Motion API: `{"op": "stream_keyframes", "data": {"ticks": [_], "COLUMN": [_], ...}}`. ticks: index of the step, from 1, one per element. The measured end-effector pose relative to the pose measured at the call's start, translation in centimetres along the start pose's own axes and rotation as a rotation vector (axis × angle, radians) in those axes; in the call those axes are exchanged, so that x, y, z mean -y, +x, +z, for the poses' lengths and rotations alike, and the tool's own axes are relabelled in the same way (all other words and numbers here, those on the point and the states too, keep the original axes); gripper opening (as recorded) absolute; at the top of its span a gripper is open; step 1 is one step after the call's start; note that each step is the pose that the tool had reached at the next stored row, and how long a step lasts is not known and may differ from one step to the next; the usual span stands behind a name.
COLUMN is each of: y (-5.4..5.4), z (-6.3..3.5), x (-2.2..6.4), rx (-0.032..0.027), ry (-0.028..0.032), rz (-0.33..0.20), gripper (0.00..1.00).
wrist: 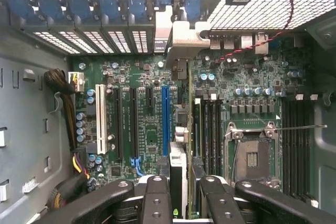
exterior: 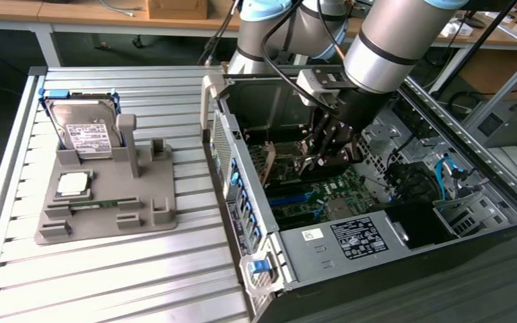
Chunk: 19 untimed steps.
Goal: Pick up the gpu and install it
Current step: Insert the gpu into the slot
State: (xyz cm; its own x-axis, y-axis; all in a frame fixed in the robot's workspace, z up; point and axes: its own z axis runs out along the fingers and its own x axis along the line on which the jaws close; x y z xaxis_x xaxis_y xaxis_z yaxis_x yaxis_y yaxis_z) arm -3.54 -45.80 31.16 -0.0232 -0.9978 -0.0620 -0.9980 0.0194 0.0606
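My gripper is down inside the open computer case, shut on the gpu. The wrist view sees the card edge-on. It runs from between the black fingers to its silver end bracket at the case's rear slot openings. The card hangs just above the green motherboard, close beside the long blue slot. In the exterior view the gpu is only partly hidden behind the fingers and the arm.
On the slatted table, at the exterior view's left, a grey holder carries a hard drive and a CPU chip. The CPU socket, memory slots and cable bundles surround the card.
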Motion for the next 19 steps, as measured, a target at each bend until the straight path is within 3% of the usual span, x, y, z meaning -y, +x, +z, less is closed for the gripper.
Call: {"op": "stream_keyframes", "data": {"ticks": [19], "y": [0.09], "z": [0.44], "x": [-0.8], "rx": [-0.0001], "ry": [0.0], "rz": [0.0], "gripper": [0.27]}}
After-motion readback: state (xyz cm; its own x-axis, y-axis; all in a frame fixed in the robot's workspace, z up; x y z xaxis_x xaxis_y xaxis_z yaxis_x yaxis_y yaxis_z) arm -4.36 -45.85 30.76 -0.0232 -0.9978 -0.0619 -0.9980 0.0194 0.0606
